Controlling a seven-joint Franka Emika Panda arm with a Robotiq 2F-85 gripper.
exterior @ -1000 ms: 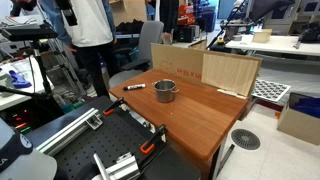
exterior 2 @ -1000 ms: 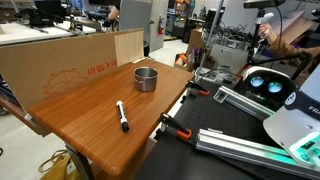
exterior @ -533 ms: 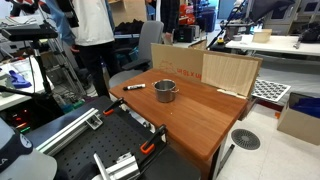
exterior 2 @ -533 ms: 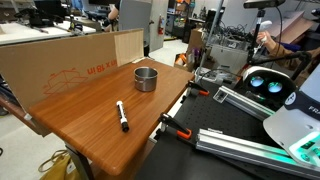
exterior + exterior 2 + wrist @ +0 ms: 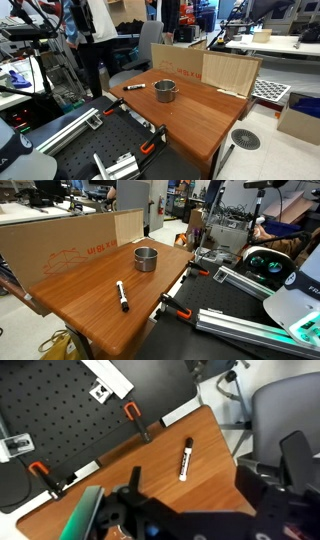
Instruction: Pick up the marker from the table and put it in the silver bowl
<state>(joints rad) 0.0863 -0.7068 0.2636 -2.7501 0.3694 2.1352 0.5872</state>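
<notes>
The marker (image 5: pixel 134 87) (image 5: pixel 121 295) lies flat on the reddish-brown wooden table (image 5: pixel 210 115) (image 5: pixel 90 310), near one edge. It is dark with a white barrel in the wrist view (image 5: pixel 185 461). The silver bowl (image 5: pixel 165 91) (image 5: pixel 146 258) stands upright and apart from the marker in both exterior views; I cannot make it out in the wrist view. My gripper (image 5: pixel 213 455) shows in the wrist view and the first exterior view. It is high above the table (image 5: pixel 160 480), with the fingers spread wide and nothing between them. The marker lies between and beyond the fingers.
Cardboard sheets (image 5: pixel 205 68) (image 5: pixel 70 240) stand along the table's back edge. Orange-handled clamps (image 5: pixel 133 415) (image 5: pixel 175 308) grip the edge of a black perforated plate (image 5: pixel 50 410) beside the table. A person (image 5: pixel 85 30) stands behind the table. A grey chair (image 5: pixel 285 405) is beside it.
The person in the background stands much as before. The marker, the bowl and the table stand as before.
</notes>
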